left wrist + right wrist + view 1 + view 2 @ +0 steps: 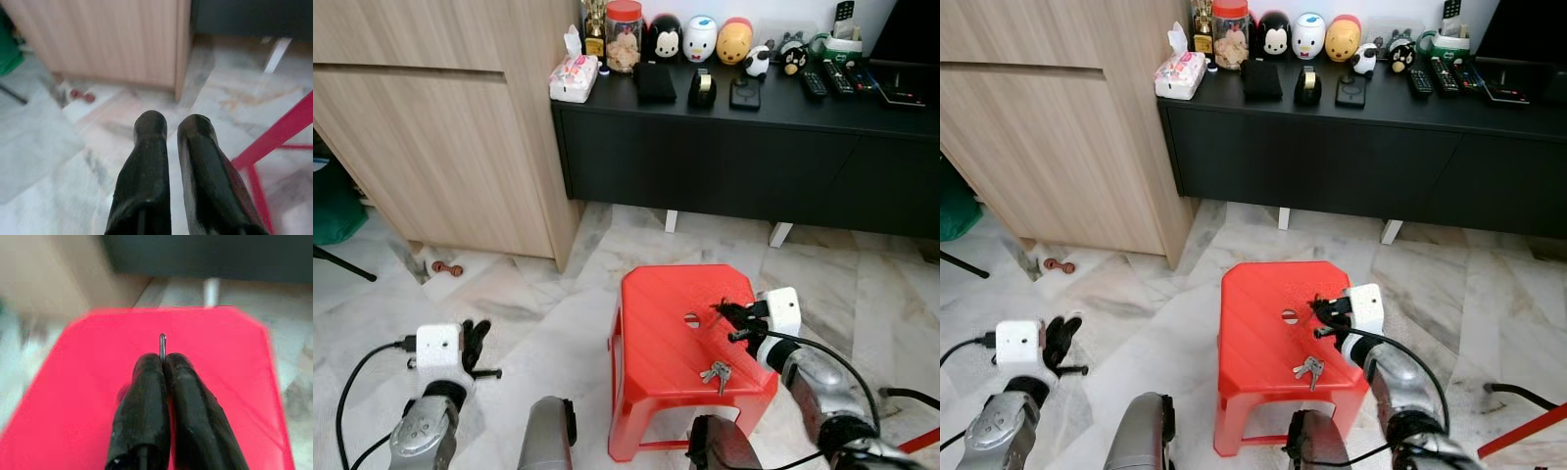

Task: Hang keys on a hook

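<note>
Keys (716,372) (one bunch) lie on one red stool (661,343).

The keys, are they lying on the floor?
No, the keys lie on the red stool.

- A home living room: marble-tiled floor (519,313) underfoot.
- At 12 o'clock, a low black media cabinet (744,157) carries cartoon figurines (700,37), remote controls (837,76), a tissue pack (574,78).
- At 10 o'clock, a wood-grain cupboard (440,137).
- Near centre, a red plastic stool (675,343).
</note>
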`<state>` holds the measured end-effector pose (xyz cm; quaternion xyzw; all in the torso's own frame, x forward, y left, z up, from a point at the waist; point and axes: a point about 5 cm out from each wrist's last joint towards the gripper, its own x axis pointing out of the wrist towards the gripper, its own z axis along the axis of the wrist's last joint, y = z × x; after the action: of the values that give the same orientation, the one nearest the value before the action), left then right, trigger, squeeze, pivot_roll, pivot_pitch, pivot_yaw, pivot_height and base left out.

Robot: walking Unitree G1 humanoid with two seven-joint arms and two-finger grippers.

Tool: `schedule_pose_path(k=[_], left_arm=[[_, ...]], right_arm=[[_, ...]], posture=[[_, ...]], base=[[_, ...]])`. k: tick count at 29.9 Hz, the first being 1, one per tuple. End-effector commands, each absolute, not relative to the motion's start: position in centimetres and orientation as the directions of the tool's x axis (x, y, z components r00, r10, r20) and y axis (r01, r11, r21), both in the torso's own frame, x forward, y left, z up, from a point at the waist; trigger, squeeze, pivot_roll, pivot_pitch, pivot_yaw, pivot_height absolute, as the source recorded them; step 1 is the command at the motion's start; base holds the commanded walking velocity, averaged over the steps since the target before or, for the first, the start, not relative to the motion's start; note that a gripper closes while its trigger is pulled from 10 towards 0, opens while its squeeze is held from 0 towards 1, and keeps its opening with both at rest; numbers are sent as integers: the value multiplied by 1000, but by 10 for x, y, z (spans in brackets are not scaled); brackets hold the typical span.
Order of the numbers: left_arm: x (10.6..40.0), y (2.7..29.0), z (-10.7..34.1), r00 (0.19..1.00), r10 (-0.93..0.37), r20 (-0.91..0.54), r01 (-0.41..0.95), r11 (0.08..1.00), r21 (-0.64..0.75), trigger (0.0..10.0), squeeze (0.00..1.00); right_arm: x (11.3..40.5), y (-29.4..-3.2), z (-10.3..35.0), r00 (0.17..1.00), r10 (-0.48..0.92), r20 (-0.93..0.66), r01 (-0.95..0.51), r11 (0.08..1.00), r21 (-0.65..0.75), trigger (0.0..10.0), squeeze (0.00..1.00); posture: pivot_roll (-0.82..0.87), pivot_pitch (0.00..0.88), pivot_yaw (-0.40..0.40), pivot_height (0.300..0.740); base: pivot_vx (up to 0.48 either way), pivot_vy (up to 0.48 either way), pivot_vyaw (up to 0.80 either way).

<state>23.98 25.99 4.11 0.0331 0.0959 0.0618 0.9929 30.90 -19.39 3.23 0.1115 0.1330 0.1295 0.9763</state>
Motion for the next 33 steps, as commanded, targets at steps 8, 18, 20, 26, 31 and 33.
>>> schedule_pose_path(k=[8,18,20,26,31,33], left_arm=[[199,266,-20,876,194,-442,-172,981,90,10000,0],[177,261,-49,806,235,-544,-229,970,80,10000,0],[179,261,-49,810,236,-537,-232,970,76,10000,0],[185,262,-46,823,237,-516,-233,970,75,10000,0],[181,261,-51,808,234,-541,-229,970,78,10000,0],[178,258,-54,801,232,-552,-232,970,71,10000,0]], right_arm=[[302,-198,41,995,53,-82,-27,956,291,0,0],[303,-204,54,999,22,-31,-14,970,242,10000,0],[304,-202,54,999,28,-31,-20,971,239,10000,0],[307,-198,56,999,37,-33,-28,972,232,10000,0],[304,-196,51,998,39,-57,-26,974,224,10000,0],[299,-197,43,995,41,-89,-21,975,220,10000,0]], posture=[[183,89,-52,598],[179,51,-82,618],[183,45,-85,628],[183,32,-81,678],[180,11,-77,708],[177,1,-80,728]], base=[[0,0,0],[0,0,0],[0,0,0],[0,0,0],[0,0,0],[0,0,0]])
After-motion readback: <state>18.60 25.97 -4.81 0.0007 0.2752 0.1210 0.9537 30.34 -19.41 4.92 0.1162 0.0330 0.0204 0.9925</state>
